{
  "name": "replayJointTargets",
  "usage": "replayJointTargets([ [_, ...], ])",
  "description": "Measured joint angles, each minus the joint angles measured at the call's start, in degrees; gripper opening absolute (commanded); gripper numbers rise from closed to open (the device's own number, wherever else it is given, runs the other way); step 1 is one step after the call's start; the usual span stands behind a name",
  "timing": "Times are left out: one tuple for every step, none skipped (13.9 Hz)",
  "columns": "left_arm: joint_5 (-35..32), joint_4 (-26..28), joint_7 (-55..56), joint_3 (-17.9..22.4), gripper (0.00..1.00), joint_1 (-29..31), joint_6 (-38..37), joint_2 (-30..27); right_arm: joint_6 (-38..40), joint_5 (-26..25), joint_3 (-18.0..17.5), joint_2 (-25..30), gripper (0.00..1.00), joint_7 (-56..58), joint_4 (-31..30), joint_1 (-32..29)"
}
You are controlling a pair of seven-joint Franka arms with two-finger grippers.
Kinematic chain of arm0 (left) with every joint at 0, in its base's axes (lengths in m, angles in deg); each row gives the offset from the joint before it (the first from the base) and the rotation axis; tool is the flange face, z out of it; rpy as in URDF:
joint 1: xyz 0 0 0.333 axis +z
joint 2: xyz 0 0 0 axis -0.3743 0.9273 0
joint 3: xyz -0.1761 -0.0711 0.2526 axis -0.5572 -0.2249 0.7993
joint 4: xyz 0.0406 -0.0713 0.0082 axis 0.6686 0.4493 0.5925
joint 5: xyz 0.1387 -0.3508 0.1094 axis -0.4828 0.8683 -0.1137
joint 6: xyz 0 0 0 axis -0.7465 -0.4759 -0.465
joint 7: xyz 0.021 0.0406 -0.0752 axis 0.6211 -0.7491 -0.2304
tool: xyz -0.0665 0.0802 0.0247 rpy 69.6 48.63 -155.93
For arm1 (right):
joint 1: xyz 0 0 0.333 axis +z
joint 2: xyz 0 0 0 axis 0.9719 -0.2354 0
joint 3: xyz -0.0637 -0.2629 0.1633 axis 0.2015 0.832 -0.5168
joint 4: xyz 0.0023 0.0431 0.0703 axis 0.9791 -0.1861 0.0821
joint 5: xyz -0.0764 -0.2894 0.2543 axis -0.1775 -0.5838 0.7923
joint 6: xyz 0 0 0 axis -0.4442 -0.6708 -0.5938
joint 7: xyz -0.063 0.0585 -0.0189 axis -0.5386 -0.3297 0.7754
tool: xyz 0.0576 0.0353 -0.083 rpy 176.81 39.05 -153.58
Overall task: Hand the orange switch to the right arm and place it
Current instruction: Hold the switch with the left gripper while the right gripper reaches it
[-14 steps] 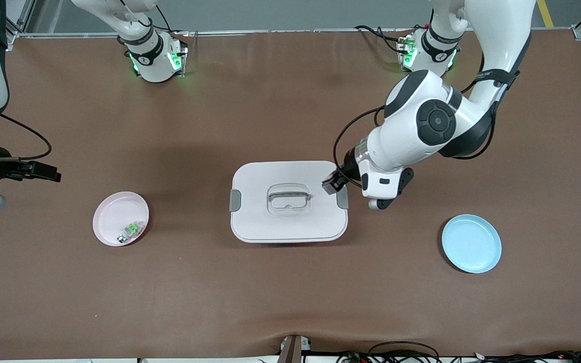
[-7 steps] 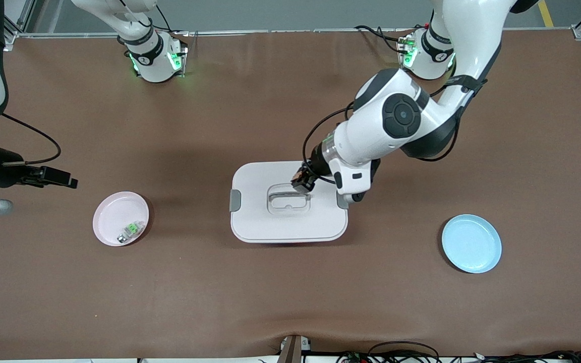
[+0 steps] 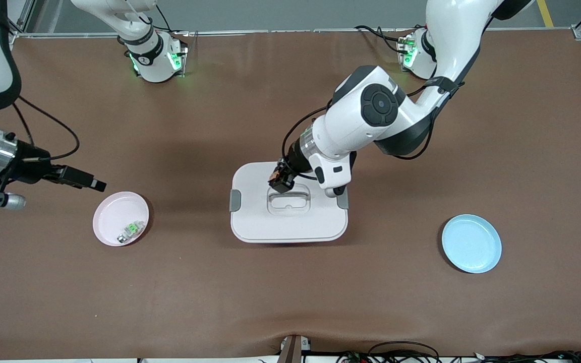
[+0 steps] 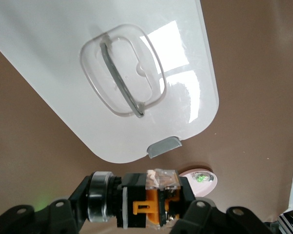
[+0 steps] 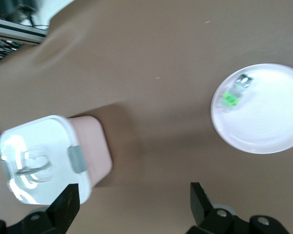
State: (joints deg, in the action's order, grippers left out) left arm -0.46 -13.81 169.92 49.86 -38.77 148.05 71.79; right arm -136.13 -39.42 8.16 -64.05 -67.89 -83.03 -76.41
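Observation:
The orange switch (image 3: 274, 175) is a small black part with an orange clip and a silver ring (image 4: 145, 201). My left gripper (image 3: 281, 180) is shut on it (image 4: 136, 208) and hangs over the handle of the white box lid (image 3: 290, 222). Coming in from the right arm's end of the table, my right gripper (image 3: 95, 184) is over bare table beside the pink plate (image 3: 114, 214). It stands open (image 5: 134, 204) with nothing between its fingers (image 5: 67, 201).
The pink plate (image 5: 263, 122) holds a small green-and-silver component (image 3: 130, 231). A light blue plate (image 3: 471, 243) lies toward the left arm's end, nearer the front camera. The white lid (image 4: 63, 48) has grey latches (image 3: 235, 200) on a pink box (image 5: 90, 146).
My left gripper has carried the switch from the box's edge to over the lid handle. My right gripper has moved in toward the pink plate and stays open.

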Motion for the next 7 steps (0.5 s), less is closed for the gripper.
replayJointTargets([
  [0.0,-0.1,0.0,0.0,0.01,-0.2,0.3,0.1,-2.3,1.6,-0.1,1.9,1.00,0.0,-2.6,1.2],
  [0.0,-0.1,0.1,0.0,0.01,-0.2,0.4,0.1,-4.8,3.4,-0.2,3.7,1.00,0.0,-5.1,2.9],
  [0.0,-0.2,0.1,0.0,0.01,-0.2,0.4,0.1,-7.3,4.6,-0.3,5.5,1.00,0.0,-7.4,4.7],
  [0.0,-0.2,0.1,0.0,0.01,-0.2,0.4,0.1,-9.7,5.4,-0.4,7.0,1.00,0.0,-9.4,6.8],
  [0.0,-0.2,0.1,0.0,0.01,-0.2,0.4,0.1,-11.6,5.7,-0.5,8.2,1.00,0.0,-10.9,9.0],
  [0.0,-0.2,0.1,0.0,0.01,-0.2,0.4,0.1,-13.4,6.5,-0.6,9.2,1.00,-0.1,-12.0,11.2],
  [0.0,-0.3,0.1,0.0,0.01,-0.2,0.4,0.1,-15.3,8.4,-0.6,9.7,1.00,-0.1,-12.8,13.4],
])
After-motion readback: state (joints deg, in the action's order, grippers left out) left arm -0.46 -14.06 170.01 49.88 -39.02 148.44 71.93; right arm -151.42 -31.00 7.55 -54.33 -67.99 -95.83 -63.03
